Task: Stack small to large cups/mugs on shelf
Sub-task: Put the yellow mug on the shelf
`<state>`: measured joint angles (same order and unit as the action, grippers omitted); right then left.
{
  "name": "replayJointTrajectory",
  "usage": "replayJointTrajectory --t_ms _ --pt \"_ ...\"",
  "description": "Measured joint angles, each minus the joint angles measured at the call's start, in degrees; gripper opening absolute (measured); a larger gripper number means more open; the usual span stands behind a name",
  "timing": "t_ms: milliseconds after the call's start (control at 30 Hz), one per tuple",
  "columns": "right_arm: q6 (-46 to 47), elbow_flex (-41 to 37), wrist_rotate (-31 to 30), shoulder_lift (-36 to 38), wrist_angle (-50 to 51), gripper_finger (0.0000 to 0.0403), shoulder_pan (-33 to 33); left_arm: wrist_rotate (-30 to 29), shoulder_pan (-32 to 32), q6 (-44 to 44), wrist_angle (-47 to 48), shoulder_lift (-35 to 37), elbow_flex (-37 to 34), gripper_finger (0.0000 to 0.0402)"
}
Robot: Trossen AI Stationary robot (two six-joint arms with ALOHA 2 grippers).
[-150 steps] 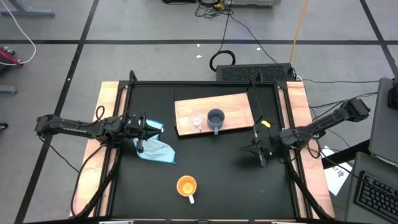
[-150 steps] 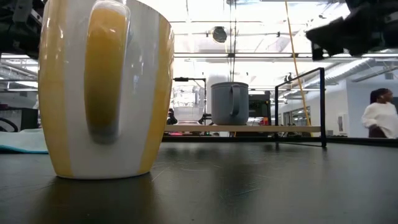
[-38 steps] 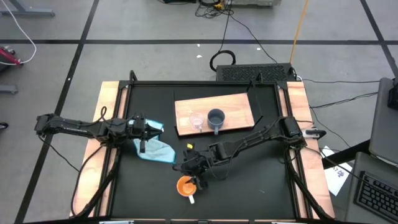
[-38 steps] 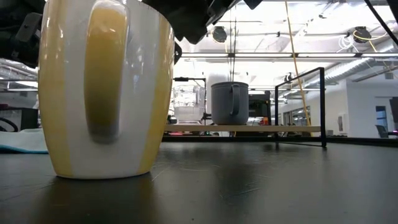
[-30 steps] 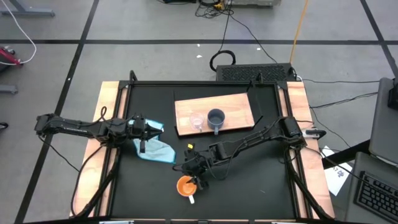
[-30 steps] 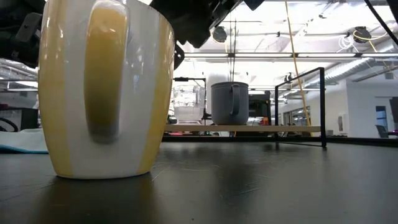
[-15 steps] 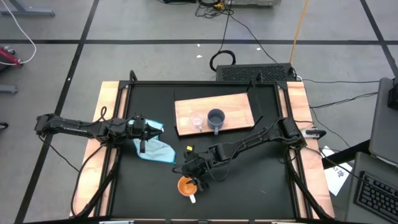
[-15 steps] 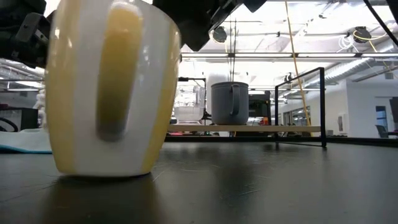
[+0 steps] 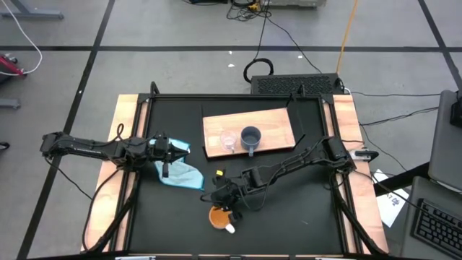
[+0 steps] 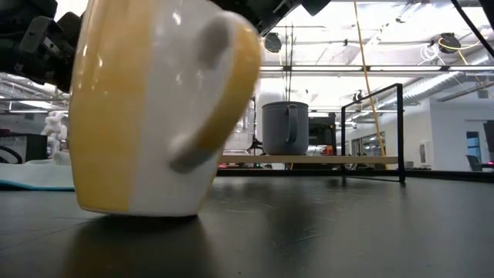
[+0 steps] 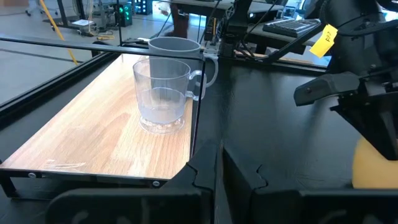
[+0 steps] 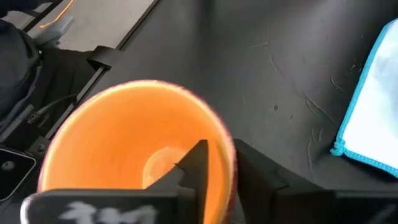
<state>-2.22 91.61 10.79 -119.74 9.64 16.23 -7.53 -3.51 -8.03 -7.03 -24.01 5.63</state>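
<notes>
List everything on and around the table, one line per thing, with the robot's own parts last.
Orange mug: one, orange with white handle, near front of the table, tilted.
Grey-blue mug: one, on the wooden shelf board.
Clear glass cup: one, on the board beside the grey-blue mug.
Cloth: one, light blue, on the table's left part.
Table: one, black top, pale wood side rails.
Left claw: shut, above the cloth, waiting.
Right claw: closed on the orange mug's rim, one finger inside.
</notes>
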Motion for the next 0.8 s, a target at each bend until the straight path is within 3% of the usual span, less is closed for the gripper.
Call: replayJointTrajectory --t_ms 167,600,800 --pt "-0.1 0.0 0.0 0.0 -0.9 0.0013 0.0 0.0 0.0 0.0 0.0 0.0 0.0 0.0024" --pt "0.1 -0.1 -0.5 3.6 5.4 0.0012 0.0 0.0 0.0 0.1 0.2 0.0 0.0 0.0024" --pt "-1.2 -0.1 -5.4 8.4 9.0 0.0012 0.3 0.0 0.0 0.2 1.7 0.0 0.0 0.0024"
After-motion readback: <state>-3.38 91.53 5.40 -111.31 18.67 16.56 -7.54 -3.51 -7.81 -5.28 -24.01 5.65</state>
